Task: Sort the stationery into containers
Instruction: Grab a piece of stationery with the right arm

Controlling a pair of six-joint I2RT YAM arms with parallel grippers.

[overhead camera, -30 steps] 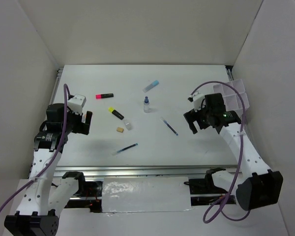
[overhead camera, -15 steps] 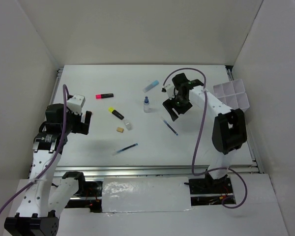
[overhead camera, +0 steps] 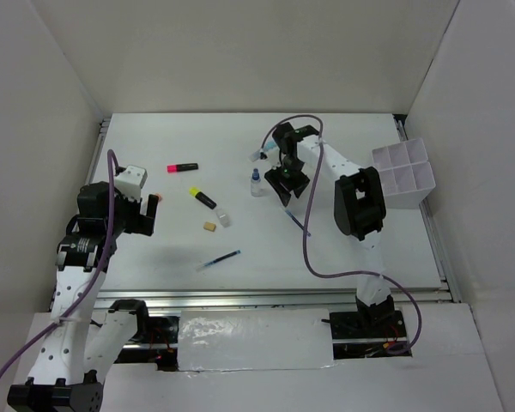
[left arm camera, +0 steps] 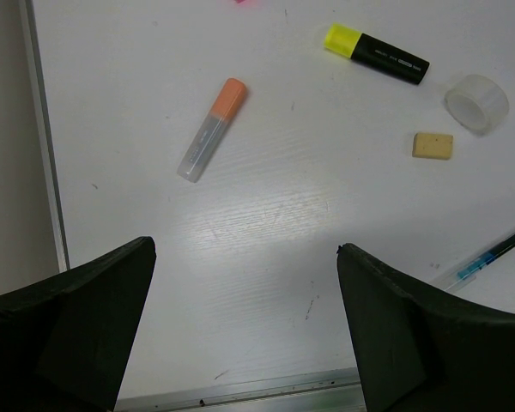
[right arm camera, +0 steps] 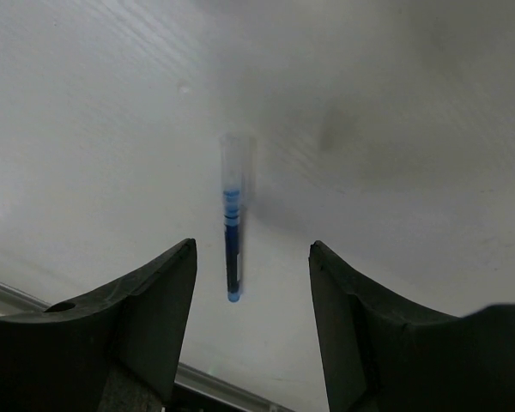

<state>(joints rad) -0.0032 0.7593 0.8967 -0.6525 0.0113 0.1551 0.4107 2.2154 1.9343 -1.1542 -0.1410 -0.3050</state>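
A white table (overhead camera: 154, 257) stands boxed in by plain white panels (overhead camera: 240, 51) at the back and both sides, evenly lit with soft shadows, a metal rail (overhead camera: 266, 296) along its near edge and what may be a crinkled silvery sheet (overhead camera: 253, 342) below.

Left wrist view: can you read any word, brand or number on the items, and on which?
No text can be read.
The yellow highlighter has pale print along its black barrel, too small to read.
The orange-capped clear tube and the tan eraser show no markings.
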